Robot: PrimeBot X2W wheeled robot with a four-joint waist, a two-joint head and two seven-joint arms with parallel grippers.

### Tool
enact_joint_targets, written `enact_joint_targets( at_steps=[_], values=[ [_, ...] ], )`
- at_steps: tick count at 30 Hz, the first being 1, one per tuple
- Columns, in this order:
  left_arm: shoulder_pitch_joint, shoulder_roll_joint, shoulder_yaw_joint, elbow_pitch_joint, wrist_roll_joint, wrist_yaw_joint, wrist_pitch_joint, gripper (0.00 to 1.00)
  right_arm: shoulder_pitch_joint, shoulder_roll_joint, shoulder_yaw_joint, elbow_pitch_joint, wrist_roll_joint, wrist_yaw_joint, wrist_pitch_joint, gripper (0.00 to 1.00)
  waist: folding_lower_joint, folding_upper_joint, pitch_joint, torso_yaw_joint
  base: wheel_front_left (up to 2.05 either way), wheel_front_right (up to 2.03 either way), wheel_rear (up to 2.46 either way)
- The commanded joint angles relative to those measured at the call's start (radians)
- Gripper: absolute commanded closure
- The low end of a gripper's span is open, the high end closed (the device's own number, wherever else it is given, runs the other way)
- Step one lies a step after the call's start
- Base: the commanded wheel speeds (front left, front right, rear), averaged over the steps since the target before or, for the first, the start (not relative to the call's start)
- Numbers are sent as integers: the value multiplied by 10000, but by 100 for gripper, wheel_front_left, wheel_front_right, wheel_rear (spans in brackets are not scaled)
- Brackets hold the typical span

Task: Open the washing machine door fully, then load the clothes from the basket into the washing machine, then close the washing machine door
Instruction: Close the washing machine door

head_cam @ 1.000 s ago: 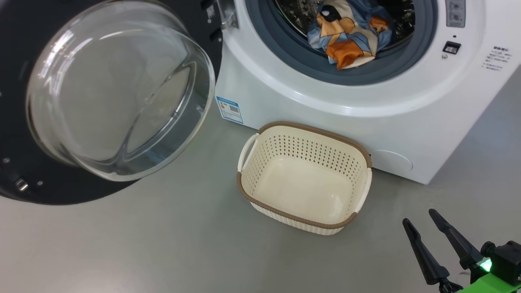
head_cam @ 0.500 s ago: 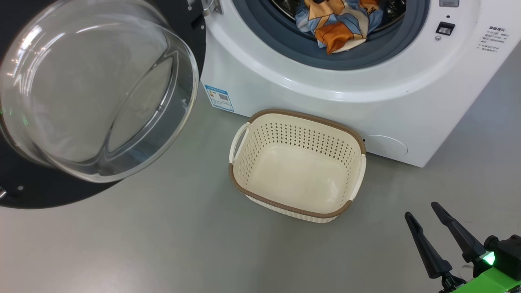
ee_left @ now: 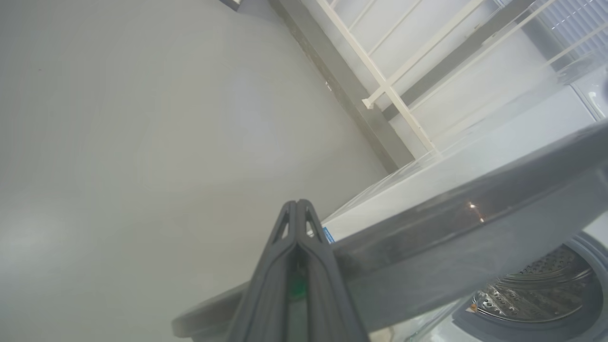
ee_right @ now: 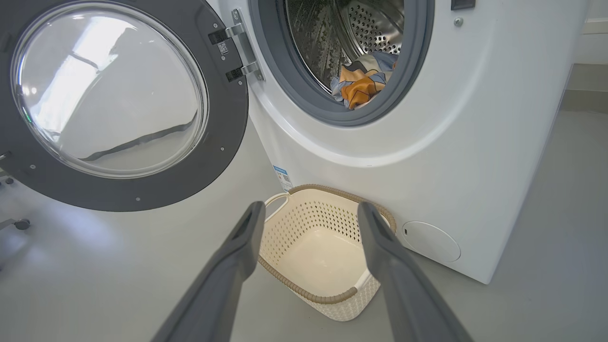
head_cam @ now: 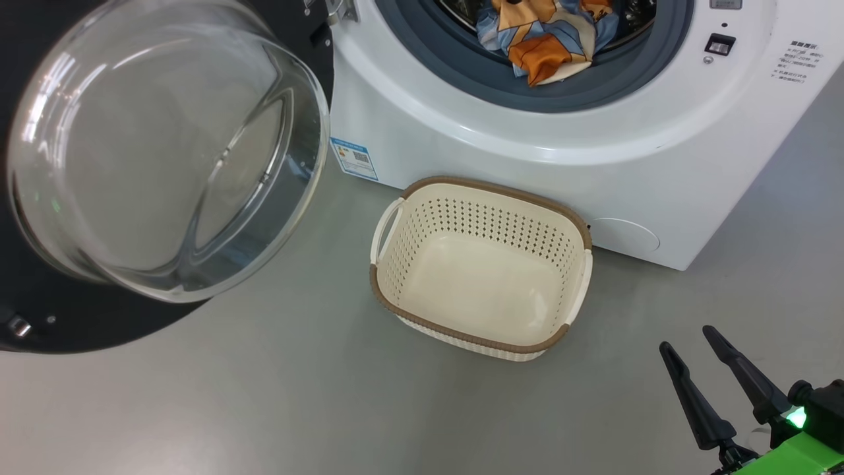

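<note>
The door [head_cam: 165, 152], at ten o'clock in the head view, has swung slightly in the last half second, while the basket [head_cam: 488, 188] and washer [head_cam: 527, 152] hold their places: closing seems begun. The clothes [head_cam: 547, 39] lie inside the washer at one o'clock, and the basket is empty. The left pincer [ee_left: 297, 209], fingers together, sits at the door's rim; whether it touches is unclear. The right pincer [head_cam: 687, 336], fingers apart, idles at five o'clock.
</note>
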Motion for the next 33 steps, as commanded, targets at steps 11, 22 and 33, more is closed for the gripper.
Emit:
enact_joint_targets(
  at_steps=[11, 22, 33],
  values=[
    [841, 733, -464, -1601, -1383, -42, 1341, 100, -108, -13, 80, -156, 11, 29, -48, 0, 0, 0, -180, 2, 0, 0, 0],
    [1477, 1098, -776, -2848, -2188, -42, 1869, 100, -41, 153, 24, -125, -4, 29, -48, 0, 0, 0, -371, 28, 0, 0, 0],
    [2225, 1488, -1079, -4373, -3109, -42, 2600, 100, 122, 338, -59, -81, -28, 29, -48, 0, 0, 0, -670, 70, 0, 0, 0]
  ],
)
